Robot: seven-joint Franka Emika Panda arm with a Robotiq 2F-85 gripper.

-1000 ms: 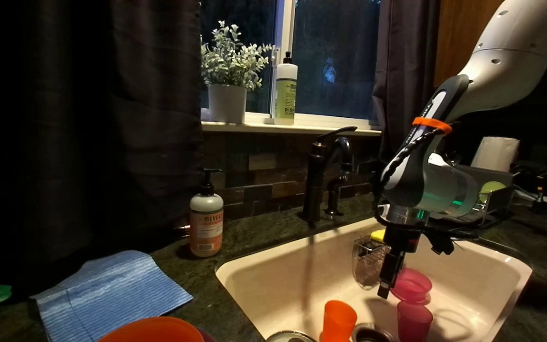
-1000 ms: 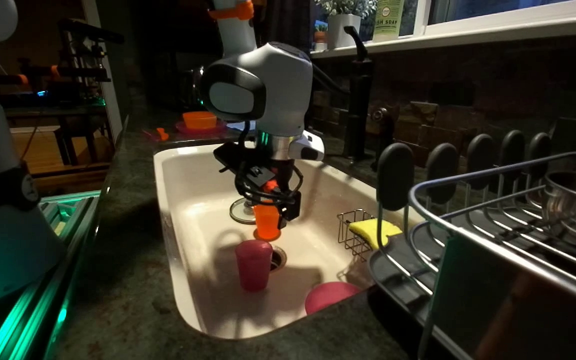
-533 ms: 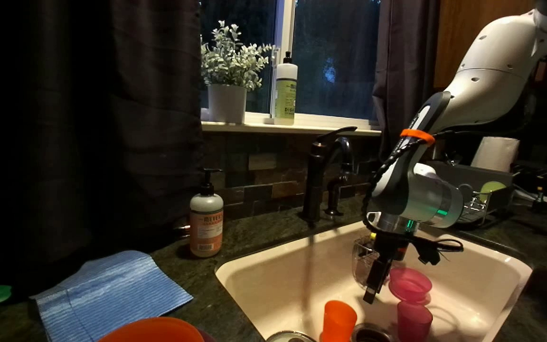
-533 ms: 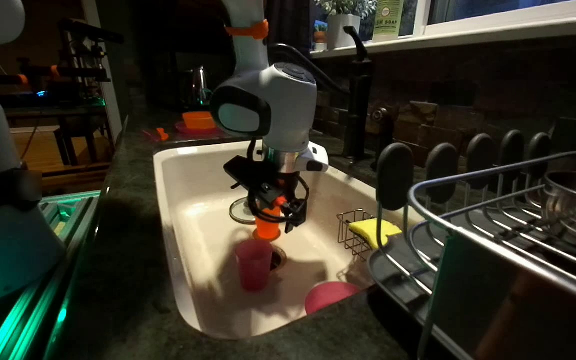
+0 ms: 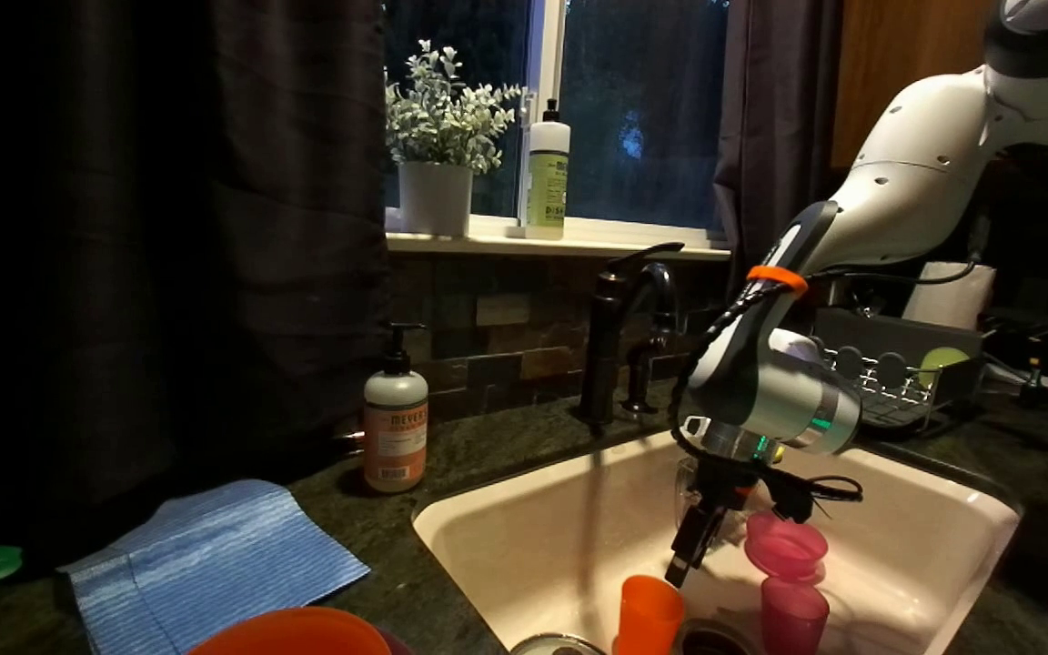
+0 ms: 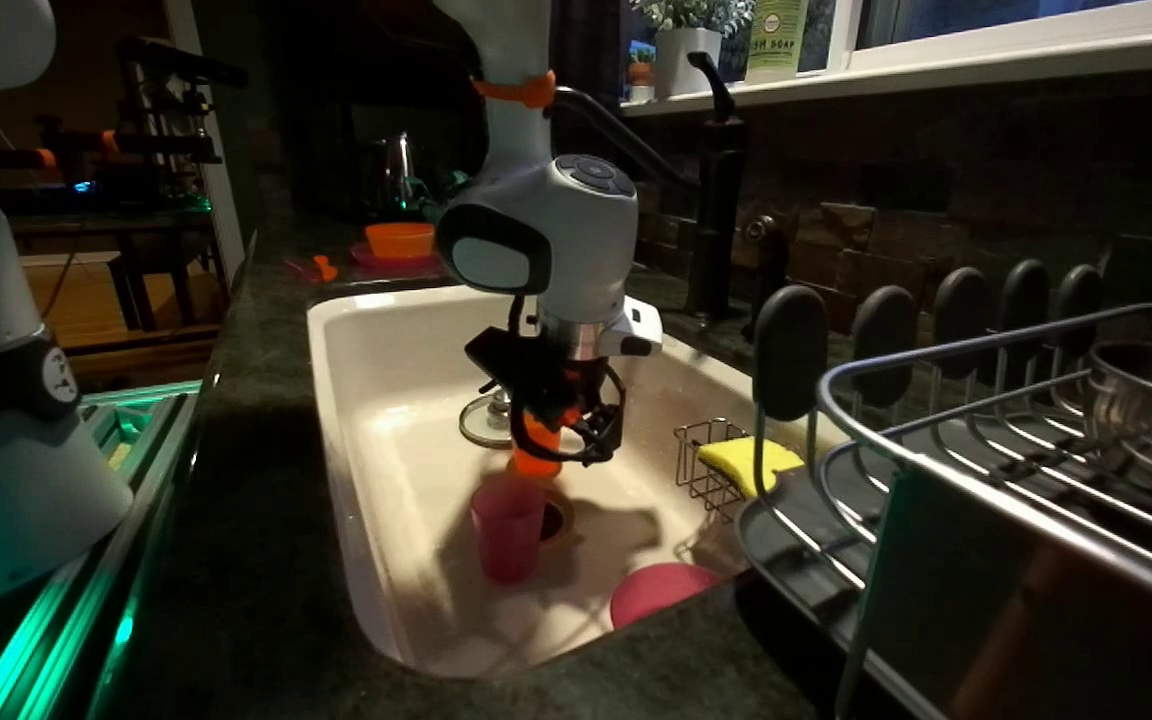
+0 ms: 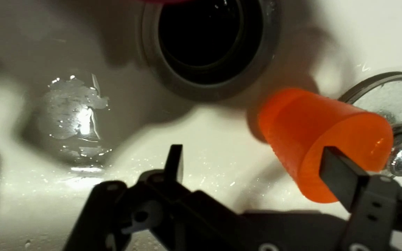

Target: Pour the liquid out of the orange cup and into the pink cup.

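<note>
1. The orange cup stands upright in the sink, between the drain and a round glass lid.
2. The gripper slants down with its fingers spread wide. In the wrist view, one finger shows in front of the cup's mouth, and it is hard to tell if they touch.
3. The pink cup stands upright just beside the drain, nearer the sink's edge that is across from the tap.
4. A pink dish is near the sink's edge by the dish rack.
5. A yellow sponge sits in a wire basket, just below the sink's tap-side edge.
6. On the tabletop, past the sink end across from the dish rack, an orange bowl sits near a blue cloth.
7. A soap bottle stands on the tabletop, near the sink's corner on the tap side.
</note>
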